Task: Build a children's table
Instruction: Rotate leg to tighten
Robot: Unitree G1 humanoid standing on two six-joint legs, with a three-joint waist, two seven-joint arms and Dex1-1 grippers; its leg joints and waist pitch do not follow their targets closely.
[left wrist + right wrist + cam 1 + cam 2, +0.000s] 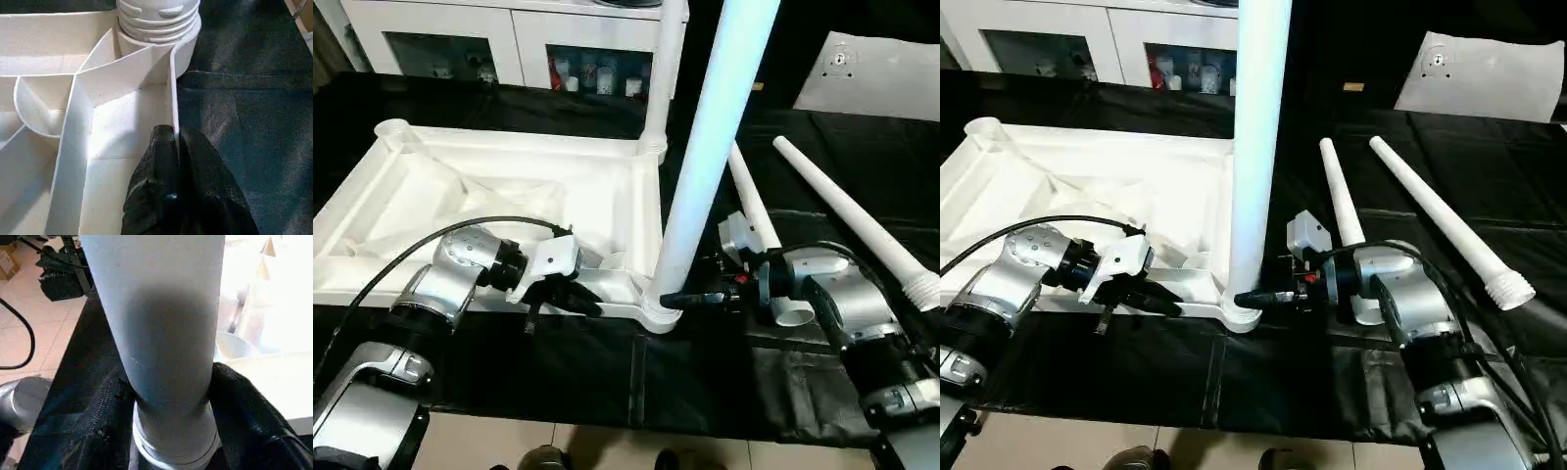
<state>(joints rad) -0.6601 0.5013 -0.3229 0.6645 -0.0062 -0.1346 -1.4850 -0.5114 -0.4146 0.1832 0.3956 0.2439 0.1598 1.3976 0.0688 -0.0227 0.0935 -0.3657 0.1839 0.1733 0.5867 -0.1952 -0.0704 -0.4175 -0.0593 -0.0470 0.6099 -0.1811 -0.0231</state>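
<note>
Black cloth (705,382) covers our work surface, where the tabletop (509,196) lies ribs up. Our left gripper (177,142) pinches its near rim wall shut. Our right gripper (168,396) clasps the upright leg (705,157) just above the near corner socket (661,311). The leg's top is cut off. Two loose legs (1440,220) lie beyond.
</note>
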